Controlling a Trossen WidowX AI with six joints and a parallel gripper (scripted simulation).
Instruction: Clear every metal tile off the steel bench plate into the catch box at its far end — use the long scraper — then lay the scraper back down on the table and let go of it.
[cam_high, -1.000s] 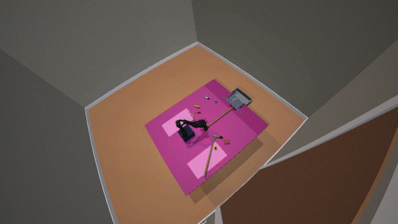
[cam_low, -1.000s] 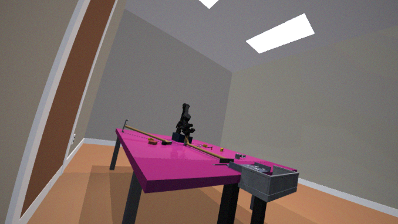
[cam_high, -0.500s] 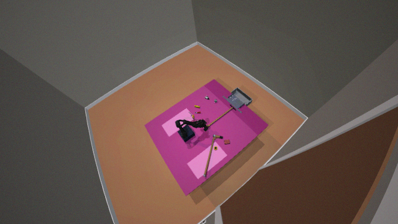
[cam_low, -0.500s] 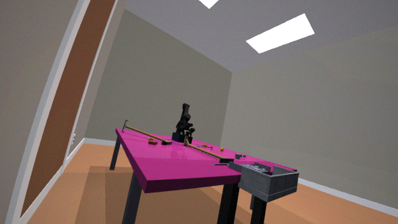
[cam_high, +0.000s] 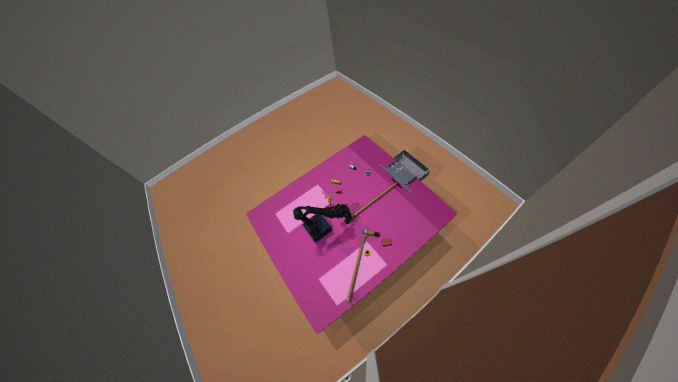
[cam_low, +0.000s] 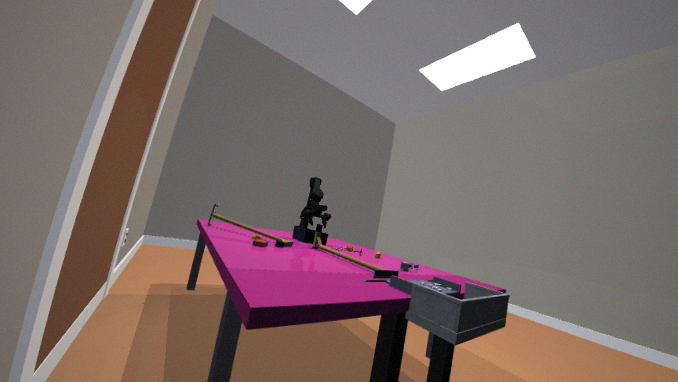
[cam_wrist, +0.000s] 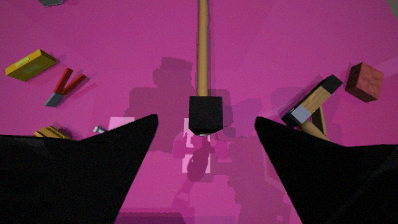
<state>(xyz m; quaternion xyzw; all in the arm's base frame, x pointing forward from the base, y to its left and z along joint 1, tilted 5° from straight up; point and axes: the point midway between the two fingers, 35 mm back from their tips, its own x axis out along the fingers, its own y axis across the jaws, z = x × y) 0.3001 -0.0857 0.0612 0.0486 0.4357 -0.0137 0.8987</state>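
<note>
The long scraper lies with its wooden handle (cam_high: 375, 200) (cam_low: 350, 257) (cam_wrist: 202, 50) pointing at the steel bench plate (cam_high: 407, 179). Its dark head (cam_low: 386, 274) is at the plate's near side. Several small pale metal tiles (cam_high: 399, 169) (cam_low: 436, 286) show on the plate. The grey catch box (cam_low: 435, 306) hangs at the far end; its inside is too small to read. My gripper (cam_wrist: 206, 119) is open over the handle's near end. The black grip block (cam_wrist: 205, 113) shows between the spread fingers, with a gap on both sides.
A second wooden-handled tool (cam_high: 356, 270) (cam_low: 250, 229) and a red block (cam_high: 386, 242) (cam_wrist: 364, 82) lie on one side. Red-handled pliers (cam_wrist: 67, 87), a yellow box (cam_wrist: 30, 65) and small metal parts (cam_high: 352, 166) (cam_low: 409, 266) lie on the other.
</note>
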